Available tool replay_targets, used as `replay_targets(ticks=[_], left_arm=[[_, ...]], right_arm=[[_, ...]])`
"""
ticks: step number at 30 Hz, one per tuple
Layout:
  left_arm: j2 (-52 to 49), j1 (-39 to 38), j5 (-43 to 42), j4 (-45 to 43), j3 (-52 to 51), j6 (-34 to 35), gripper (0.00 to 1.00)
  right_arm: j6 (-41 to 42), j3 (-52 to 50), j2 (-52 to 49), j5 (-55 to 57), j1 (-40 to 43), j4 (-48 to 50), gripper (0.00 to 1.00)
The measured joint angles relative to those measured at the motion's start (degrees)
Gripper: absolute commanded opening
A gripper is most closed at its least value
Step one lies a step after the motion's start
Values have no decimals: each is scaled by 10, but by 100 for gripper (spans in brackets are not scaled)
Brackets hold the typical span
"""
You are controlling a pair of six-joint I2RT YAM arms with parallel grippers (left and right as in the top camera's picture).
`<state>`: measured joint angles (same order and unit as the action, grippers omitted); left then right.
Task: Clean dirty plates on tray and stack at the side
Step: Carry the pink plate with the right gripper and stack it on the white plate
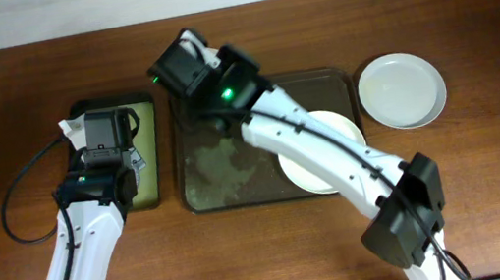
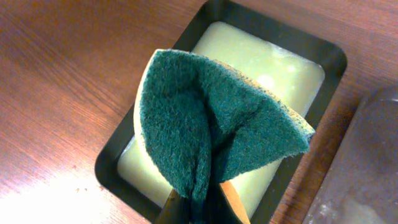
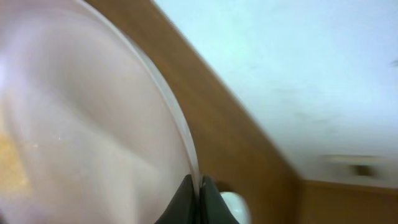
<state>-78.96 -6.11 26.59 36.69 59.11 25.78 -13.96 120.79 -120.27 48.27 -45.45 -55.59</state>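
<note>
My right gripper (image 3: 200, 186) is shut on the rim of a pale bowl (image 3: 93, 124) with a yellowish smear, held tilted up off the table. In the overhead view this gripper (image 1: 185, 70) is above the far left corner of the dark brown tray (image 1: 224, 164), and the held bowl is hidden under it. A plate (image 1: 329, 138) lies on the tray's right half, partly under my right arm. A second plate (image 1: 402, 89) lies on the table right of the tray. My left gripper (image 2: 199, 208) is shut on a folded green and yellow sponge (image 2: 205, 118).
A small black tray (image 2: 118, 162) with pale yellow-green liquid is under the sponge, left of the brown tray (image 1: 148, 155). The brown tray's floor shows smeared residue. A grey smeared surface (image 2: 367, 168) fills the left wrist view's right edge. A pale wall lies beyond the table's far edge.
</note>
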Motion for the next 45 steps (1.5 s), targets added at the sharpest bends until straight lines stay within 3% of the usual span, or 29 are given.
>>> replay_targets(ticks=[8,14,16,18,23,26,30,36,38,40,45], left_arm=[[0,15,-12,9,0,0,0],[0,15,-14,11,0,0,0],[0,15,-14,12,0,0,0],[0,15,-16,13,0,0,0],[0,15,-16,13,0,0,0],[0,15,-16,12,0,0,0],[0,15,-16,12,0,0,0],[0,15,-33,10,0,0,0],[0,15,-37,10,0,0,0],[0,15,-37,9,0,0,0],[-11,15,-37,6,0,0,0]], right_arm=[[-210,0,0,251,-63,103,4],[-202,0,0,272,-60,102,4],[-127,2,0,213,-48,46,4],[-54,-12,0,38,9,-14,4],[53,-19,24,15,87,-29,4],[110,-17,90,-97,151,-32,4],[172,-13,133,-368,421,-100,4],[192,-132,2,-565,668,-80,4],[207,-147,-16,-589,712,-70,4],[220,-150,-26,-603,748,-70,15],[230,-150,-26,-622,727,-89,8]])
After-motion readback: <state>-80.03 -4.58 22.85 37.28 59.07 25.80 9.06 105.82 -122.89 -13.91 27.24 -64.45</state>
